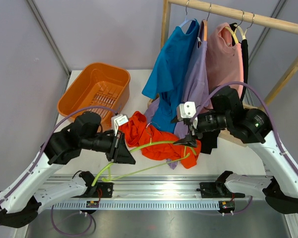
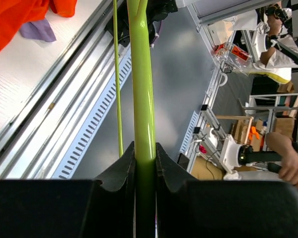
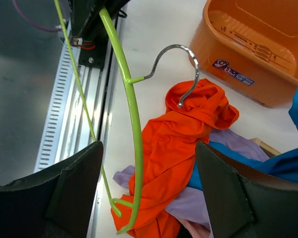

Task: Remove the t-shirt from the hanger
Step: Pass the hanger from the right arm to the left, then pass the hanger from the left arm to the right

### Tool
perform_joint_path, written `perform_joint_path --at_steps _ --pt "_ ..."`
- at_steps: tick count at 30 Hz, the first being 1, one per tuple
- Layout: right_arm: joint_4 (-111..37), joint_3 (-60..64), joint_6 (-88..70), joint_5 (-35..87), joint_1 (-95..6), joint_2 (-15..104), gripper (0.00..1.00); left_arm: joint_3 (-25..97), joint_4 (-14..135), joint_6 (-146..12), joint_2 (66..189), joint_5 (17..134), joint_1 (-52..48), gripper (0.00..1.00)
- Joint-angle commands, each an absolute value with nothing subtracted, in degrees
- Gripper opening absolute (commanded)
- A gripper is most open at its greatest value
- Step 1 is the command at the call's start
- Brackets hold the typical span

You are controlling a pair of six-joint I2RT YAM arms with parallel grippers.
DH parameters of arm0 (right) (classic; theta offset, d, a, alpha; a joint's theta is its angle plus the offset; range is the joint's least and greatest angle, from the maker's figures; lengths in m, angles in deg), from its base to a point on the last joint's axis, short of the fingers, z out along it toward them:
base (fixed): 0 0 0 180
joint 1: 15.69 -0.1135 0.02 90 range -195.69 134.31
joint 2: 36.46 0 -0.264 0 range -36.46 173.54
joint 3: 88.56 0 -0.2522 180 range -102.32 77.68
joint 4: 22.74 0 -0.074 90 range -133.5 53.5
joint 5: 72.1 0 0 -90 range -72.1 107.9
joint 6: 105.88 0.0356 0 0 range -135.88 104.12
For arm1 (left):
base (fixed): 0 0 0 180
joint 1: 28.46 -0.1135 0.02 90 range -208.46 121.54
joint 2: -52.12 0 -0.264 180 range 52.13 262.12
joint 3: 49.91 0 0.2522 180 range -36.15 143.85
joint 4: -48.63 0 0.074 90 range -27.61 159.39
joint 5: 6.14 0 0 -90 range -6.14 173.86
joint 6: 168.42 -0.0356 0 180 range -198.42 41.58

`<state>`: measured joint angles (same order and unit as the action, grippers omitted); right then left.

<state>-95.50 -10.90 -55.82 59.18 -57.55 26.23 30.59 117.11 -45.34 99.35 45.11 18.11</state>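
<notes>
A lime-green hanger (image 1: 154,148) is held up over the table's front, bare of cloth; its metal hook (image 3: 181,69) is in the air above the crumpled orange t-shirt (image 1: 159,139). My left gripper (image 1: 120,148) is shut on the hanger's arm (image 2: 144,114) near its left end. My right gripper (image 1: 187,140) is open and empty, hovering over the orange t-shirt (image 3: 179,148), with the hanger's other end (image 3: 131,148) between its fingers but untouched.
An orange basket (image 1: 97,89) stands at the back left. A wooden rack (image 1: 238,12) at the back right holds blue (image 1: 174,64), purple (image 1: 196,79) and pink (image 1: 223,54) shirts. The metal rail (image 1: 154,191) runs along the table's front edge.
</notes>
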Motion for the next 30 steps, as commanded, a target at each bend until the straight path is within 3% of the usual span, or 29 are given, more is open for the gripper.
perform_joint_path --at_steps 1,11,18,30 --pt "-96.8 -19.8 -52.1 66.3 -55.8 26.9 0.83 32.8 117.8 -50.6 95.4 48.8 18.1 0.00" --pt "-90.5 -32.4 -33.9 61.3 -46.5 28.7 0.86 43.2 119.0 -51.0 92.7 57.0 18.1 0.00" --pt "-78.7 -28.6 -11.6 74.9 -42.8 30.8 0.81 48.1 113.6 -46.8 92.2 64.1 18.1 0.00" --pt "-73.3 -35.8 -3.2 74.8 -42.9 37.7 0.80 66.7 112.1 -51.8 97.6 78.6 18.1 0.00"
